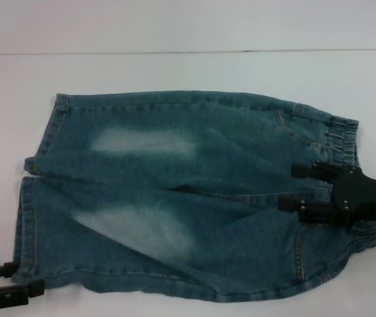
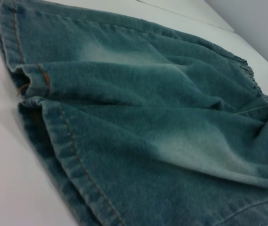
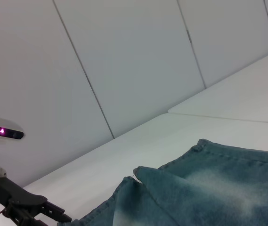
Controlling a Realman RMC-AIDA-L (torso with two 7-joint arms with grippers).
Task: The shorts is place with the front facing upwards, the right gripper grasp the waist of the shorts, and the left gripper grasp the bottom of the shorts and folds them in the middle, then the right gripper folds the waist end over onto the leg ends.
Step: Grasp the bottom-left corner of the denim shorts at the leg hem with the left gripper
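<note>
Head view: denim shorts spread flat on the white desk, front up, elastic waistband at the robot's right end of the shorts, leg hems at the left end, two faded patches on the thighs. Right pincer over the waist end of the shorts, fingers apart with a wide gap, pointing toward the leg ends, hovering above or resting on the denim near the waistband, nothing clamped. Left pincer at the near corner of the nearer leg hem, black fingers spread, just beside the fabric edge, gripping nothing. Left wrist view: shorts seen close from the hem end, orange stitching along the hem, gap between the two legs visible, gathered waistband at the far end; own fingers out of sight. Right wrist view: leg ends of the shorts on the desk, grey wall panels behind, left pincer beside the hem corner, fingers parted.
</note>
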